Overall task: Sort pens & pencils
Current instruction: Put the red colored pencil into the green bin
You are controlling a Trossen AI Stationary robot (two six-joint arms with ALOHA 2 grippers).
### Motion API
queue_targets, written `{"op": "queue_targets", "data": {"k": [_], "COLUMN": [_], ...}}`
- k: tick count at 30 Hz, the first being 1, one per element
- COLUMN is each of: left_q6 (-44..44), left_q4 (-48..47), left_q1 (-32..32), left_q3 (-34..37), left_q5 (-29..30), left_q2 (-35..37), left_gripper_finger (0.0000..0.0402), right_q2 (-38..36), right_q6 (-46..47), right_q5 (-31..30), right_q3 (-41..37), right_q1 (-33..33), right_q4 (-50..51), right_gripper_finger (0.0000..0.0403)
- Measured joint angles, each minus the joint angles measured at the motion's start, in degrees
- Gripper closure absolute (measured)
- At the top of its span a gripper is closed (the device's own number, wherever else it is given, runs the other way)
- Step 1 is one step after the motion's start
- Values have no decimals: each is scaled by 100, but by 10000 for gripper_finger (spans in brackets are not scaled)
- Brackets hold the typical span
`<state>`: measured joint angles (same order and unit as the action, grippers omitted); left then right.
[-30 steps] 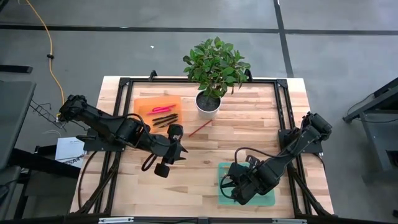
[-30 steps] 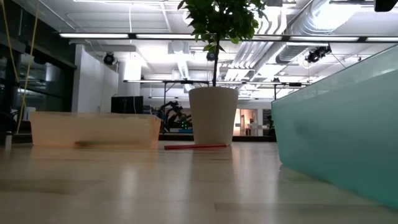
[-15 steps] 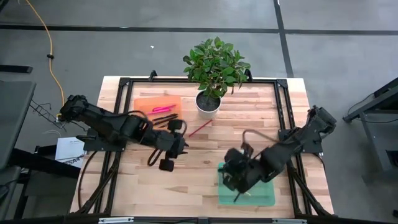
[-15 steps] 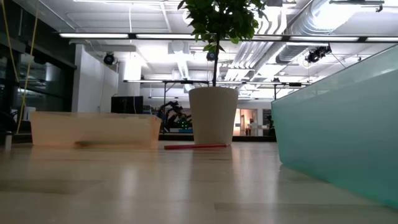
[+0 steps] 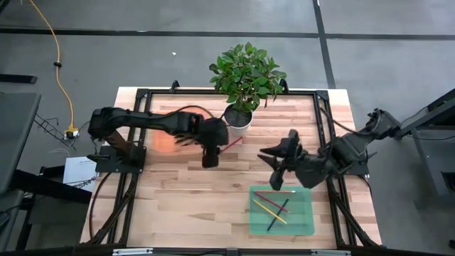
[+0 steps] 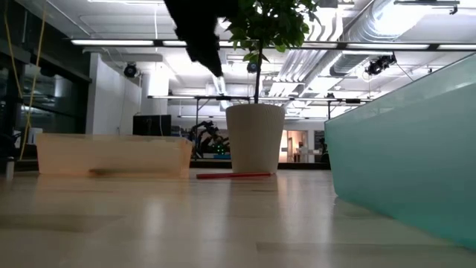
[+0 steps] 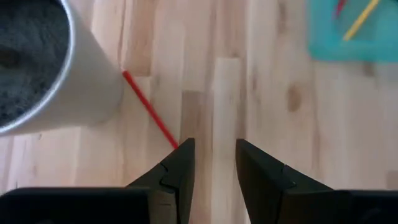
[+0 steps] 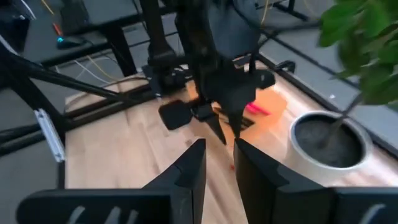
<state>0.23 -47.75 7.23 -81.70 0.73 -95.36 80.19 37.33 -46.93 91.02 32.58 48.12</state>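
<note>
A red pencil (image 5: 229, 146) lies flat on the table beside the white plant pot (image 5: 238, 118). My left gripper (image 7: 211, 158) stands open above the table, and the near end of the red pencil (image 7: 149, 113) is close by one finger. In the high view my left gripper (image 5: 209, 159) covers much of the orange tray (image 5: 166, 140), where a pink pen (image 8: 258, 110) lies. The teal tray (image 5: 304, 222) holds several pencils (image 5: 271, 207), yellow, red and dark. My right gripper (image 5: 274, 168) hangs open and empty above the table, beyond the teal tray.
The leafy plant (image 5: 247, 71) in its pot stands at the middle of the far edge, close to my left gripper. A black frame (image 5: 323, 121) runs along the table's sides. Bare wood lies between the two trays (image 5: 213, 199).
My left gripper has swung toward the table's right and far edges and come down by the red pencil next to the pot. My right gripper has risen off the teal tray, gone toward the far edge and tipped up toward level; the pencils in the tray now show.
</note>
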Motion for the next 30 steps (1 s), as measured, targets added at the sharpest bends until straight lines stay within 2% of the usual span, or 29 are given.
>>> {"op": "queue_targets", "data": {"k": [7, 21, 30], "left_q6": [11, -523, -825], "left_q4": [-16, 167, 355], "left_q1": [408, 438, 438], "left_q3": [12, 5, 5], "left_q5": [-288, -30, 140], "left_q2": [-566, -1291, -1778], "left_gripper_finger": [300, 300, 300], "right_q2": [-222, -276, -539], "right_q6": [-275, -930, -911], "right_q5": [-119, -184, -243], "right_q3": [0, 0, 0], "right_q1": [-31, -337, -341], "right_q4": [605, 795, 778], "right_gripper_finger": [329, 329, 329]}}
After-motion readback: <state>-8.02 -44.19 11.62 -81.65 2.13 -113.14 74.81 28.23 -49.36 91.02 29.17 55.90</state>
